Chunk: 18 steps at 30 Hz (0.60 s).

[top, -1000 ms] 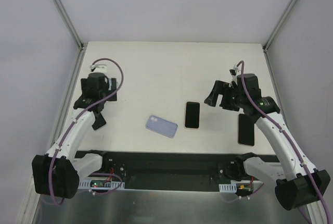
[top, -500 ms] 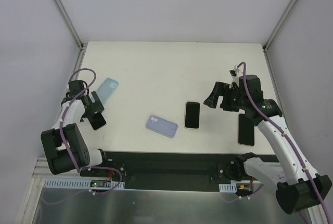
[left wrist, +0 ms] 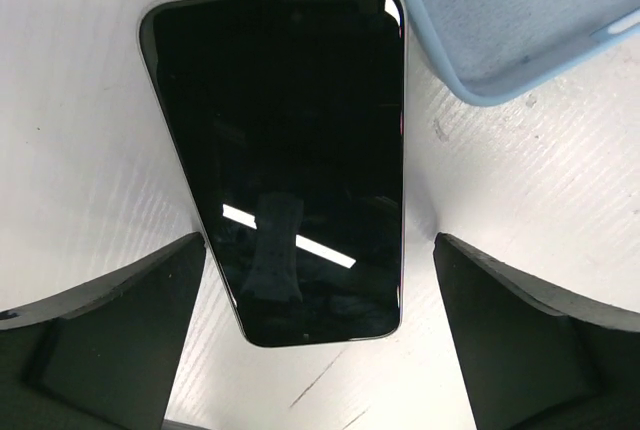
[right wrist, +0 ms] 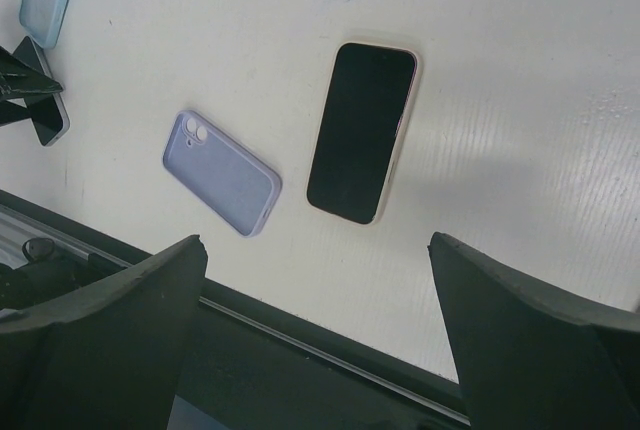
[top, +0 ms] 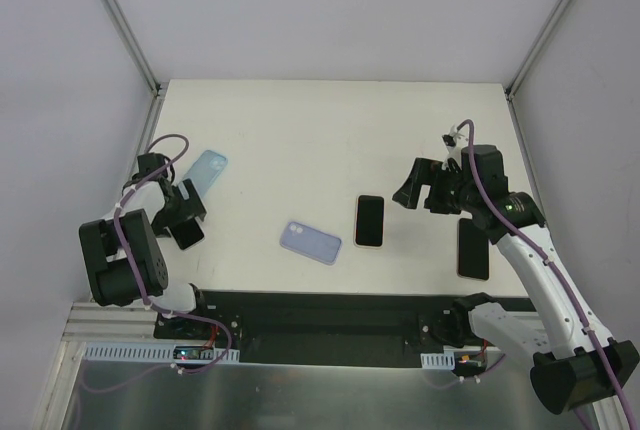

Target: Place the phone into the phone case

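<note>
Our left gripper [top: 178, 212] is hanging low over a dark phone [left wrist: 290, 160] at the left side of the table [top: 320, 130], jaws spread wide and gripping nothing. In the left wrist camera the dark phone is lying screen up with its long axis running straight away from us. Its near end is sitting between the two fingers [left wrist: 100, 340], one beside each long edge and, as far as we can see, neither touching it. So the jaws are spanning its narrow width, which is how we would want to close on it.

The light blue case [left wrist: 510, 20] is lying just past the dark phone's far right corner, very near it and apparently hollow side up. From above, it is sitting a little farther from the arm bases than the gripper, angled off toward the far right. We are judging the move ahead to be a short one: pinch the phone across its width, lift it, and carry it forward and slightly right over that case. It would need turning on the way until the two long axes line up.

Our right gripper [top: 415, 190] is likewise hanging wide open and empty above the right side of the table. Its camera is looking down on a second phone [right wrist: 362, 132] and a lilac case [right wrist: 221, 172] lying hollow side up, both well apart from the light blue case. The left arm is clearly the nearer one to this pair, so we are expecting it to do the work.
</note>
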Tool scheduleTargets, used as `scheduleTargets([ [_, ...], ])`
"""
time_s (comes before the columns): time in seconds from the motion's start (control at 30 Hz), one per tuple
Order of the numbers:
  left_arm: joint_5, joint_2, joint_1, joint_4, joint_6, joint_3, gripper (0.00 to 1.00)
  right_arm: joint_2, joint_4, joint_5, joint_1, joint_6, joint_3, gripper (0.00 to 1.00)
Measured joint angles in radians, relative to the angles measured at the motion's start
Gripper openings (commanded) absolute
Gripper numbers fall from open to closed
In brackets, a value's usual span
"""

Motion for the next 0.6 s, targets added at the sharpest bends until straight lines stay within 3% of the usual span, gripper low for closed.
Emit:
scheduleTargets([
  [0.3,0.024,0.028,0.021,0.001,-0.005,0.025,0.8,0.0,0.0,0.0,0.0,-0.001,0.0,0.96],
  [0.47,0.05,0.047,0.039,0.0,-0.006,0.043,0.66,0.0,0.0,0.0,0.0,0.0,0.0,0.96],
  [0.6,0.06,0.052,0.039,0.001,-0.004,0.05,0.64,0.0,0.0,-0.001,0.0,0.003,0.0,0.96],
])
